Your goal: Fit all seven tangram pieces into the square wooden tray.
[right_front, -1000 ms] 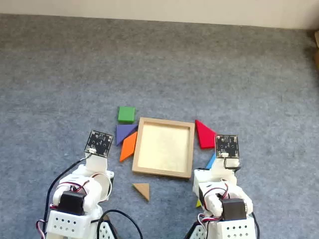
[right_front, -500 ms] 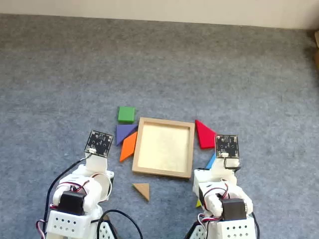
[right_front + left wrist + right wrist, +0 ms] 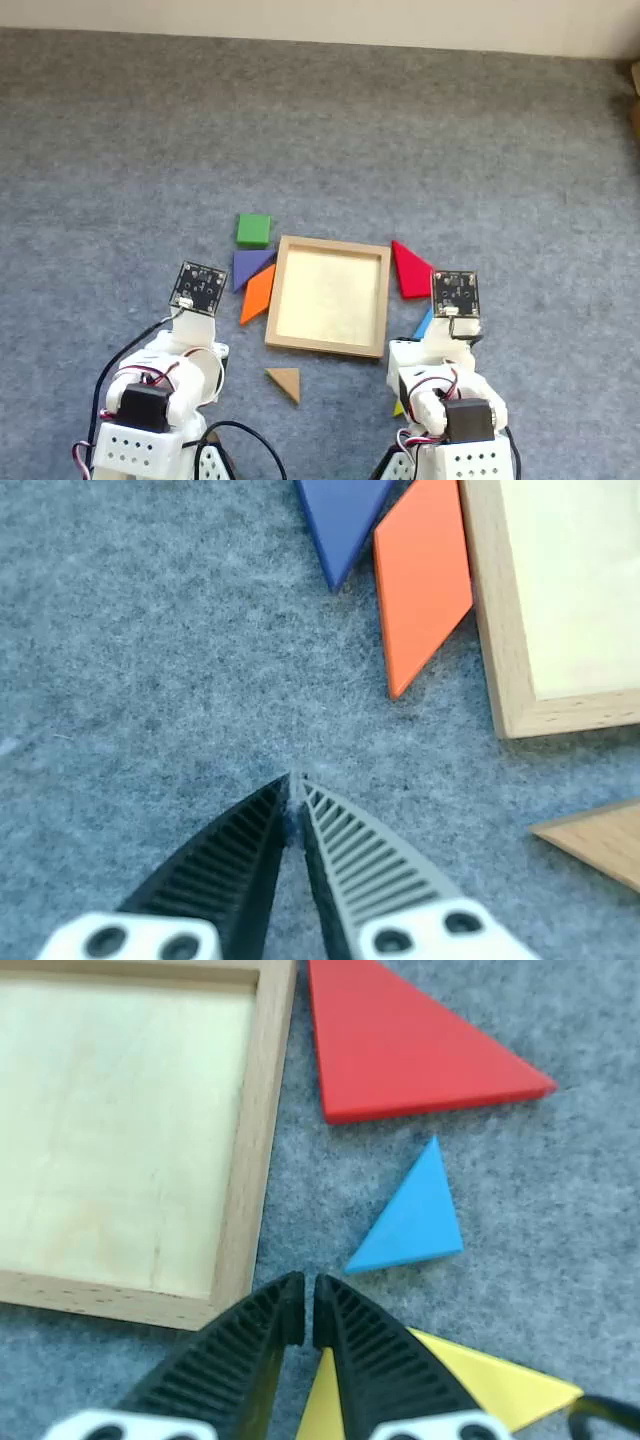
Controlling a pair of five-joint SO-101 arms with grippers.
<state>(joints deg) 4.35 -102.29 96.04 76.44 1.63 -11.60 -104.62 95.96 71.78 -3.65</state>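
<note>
The square wooden tray (image 3: 284,296) lies on the grey carpet with nothing in it. At its left lie a green square (image 3: 253,230), a dark blue triangle (image 3: 248,266) and an orange parallelogram (image 3: 257,293); a tan triangle (image 3: 284,382) sits in front of it. At its right are a red triangle (image 3: 410,269), a light blue triangle (image 3: 412,1220) and a yellow triangle (image 3: 490,1384). My left gripper (image 3: 295,785) is shut and holds nothing, on the carpet short of the orange parallelogram (image 3: 420,580). My right gripper (image 3: 302,1295) is slightly open and holds nothing, beside the tray's corner (image 3: 240,1260), over the yellow triangle.
Grey carpet (image 3: 320,140) spreads wide beyond the tray. Both arm bases (image 3: 150,420) stand at the near edge. A pale wall strip (image 3: 320,20) runs along the far side.
</note>
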